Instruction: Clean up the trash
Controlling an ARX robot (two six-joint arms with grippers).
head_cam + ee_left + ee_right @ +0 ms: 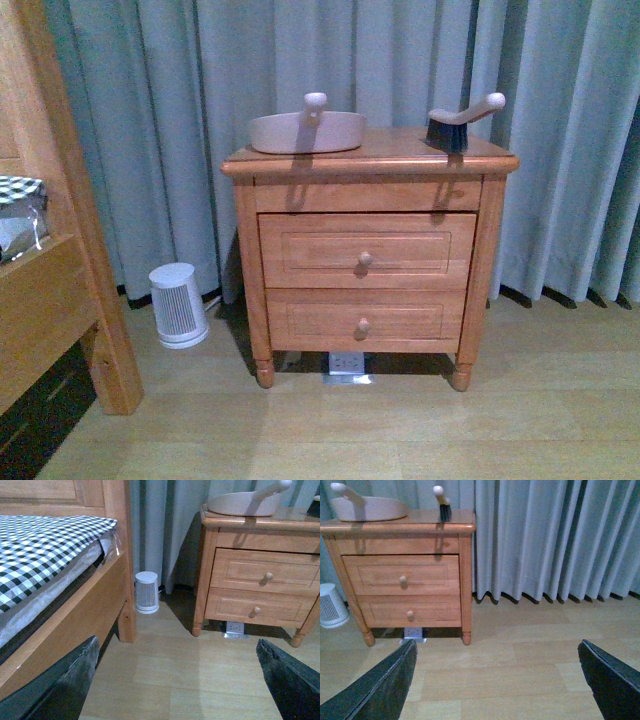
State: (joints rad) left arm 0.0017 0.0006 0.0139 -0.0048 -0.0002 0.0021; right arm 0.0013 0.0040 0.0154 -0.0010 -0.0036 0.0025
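Dim bluish light, soft focus, faint shadows.

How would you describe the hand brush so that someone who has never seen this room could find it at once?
Look for the wooden two-drawer nightstand in front of the grey-blue curtain. On its top, the hand brush sits at the right end, with the beige dustpan to its left. Unlike the dustpan, it has dark bristles and a pale handle slanting upward.

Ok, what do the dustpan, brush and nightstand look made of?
Dustpan: probably plastic, matte beige, smoothly moulded with a rounded knob handle. Brush: pale handle of the same look, likely plastic; dark bristles, fibre unclear. Nightstand: wood, orange-brown with faint grain and a varnished sheen on the top.
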